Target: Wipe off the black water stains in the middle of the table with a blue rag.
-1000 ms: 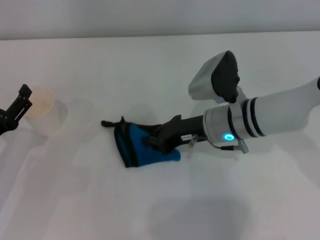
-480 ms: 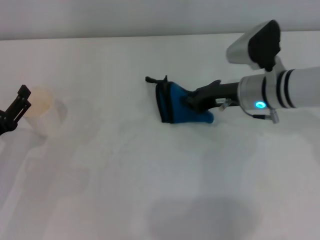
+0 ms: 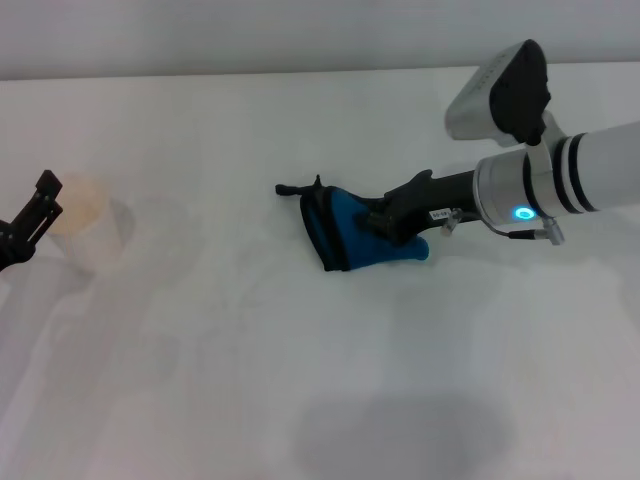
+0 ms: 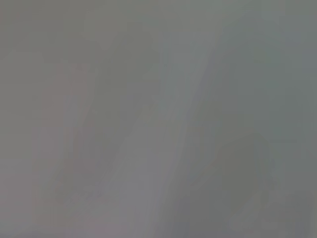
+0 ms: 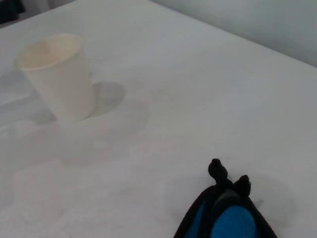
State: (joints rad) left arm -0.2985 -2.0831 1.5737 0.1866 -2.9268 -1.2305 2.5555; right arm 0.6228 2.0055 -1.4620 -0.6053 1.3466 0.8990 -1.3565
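Note:
The blue rag (image 3: 345, 232) with black edging lies bunched on the white table (image 3: 250, 380), a little right of the middle. My right gripper (image 3: 388, 218) is shut on the rag's right side and presses it onto the tabletop. The rag's tip also shows in the right wrist view (image 5: 225, 215). No black water stain shows anywhere; the spot under the rag is hidden. My left gripper (image 3: 35, 215) is parked at the far left edge, next to a cup. The left wrist view shows only a grey blur.
A pale paper cup (image 3: 88, 222) stands upright at the far left of the table, and also shows in the right wrist view (image 5: 59, 74). The table's far edge runs along the top of the head view.
My right gripper dragged the rag from left of centre to the right and away from me, then back a little to the left and toward me. The left arm has not moved.

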